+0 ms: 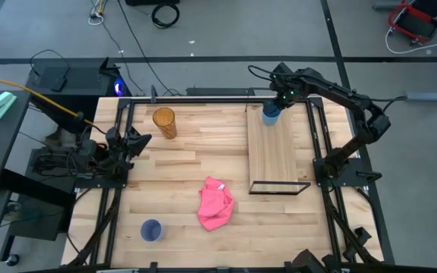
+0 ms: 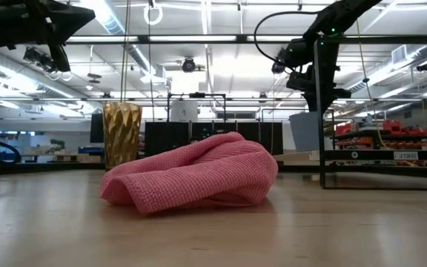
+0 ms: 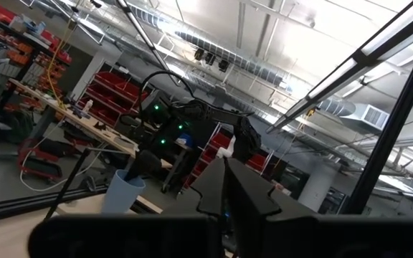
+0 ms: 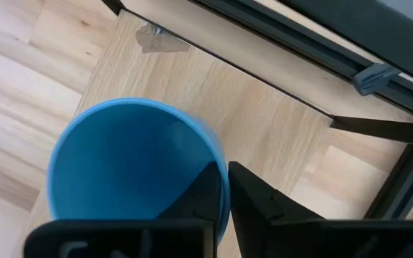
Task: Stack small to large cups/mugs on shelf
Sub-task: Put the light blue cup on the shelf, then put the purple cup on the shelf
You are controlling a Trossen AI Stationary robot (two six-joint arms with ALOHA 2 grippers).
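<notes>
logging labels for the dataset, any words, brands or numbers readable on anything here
None can be read.
Light blue cup, amber cup, lavender cup, pink cloth: plain, no print.
Shelf: bare wood.
Small white tags on background racks: too blurred to read.

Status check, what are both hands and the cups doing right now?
Right hand pinching light blue cup's rim at the shelf's far end. Left hand idle at table's left edge. Amber cup and purple cup untouched. Pink cloth mid-table.
</notes>
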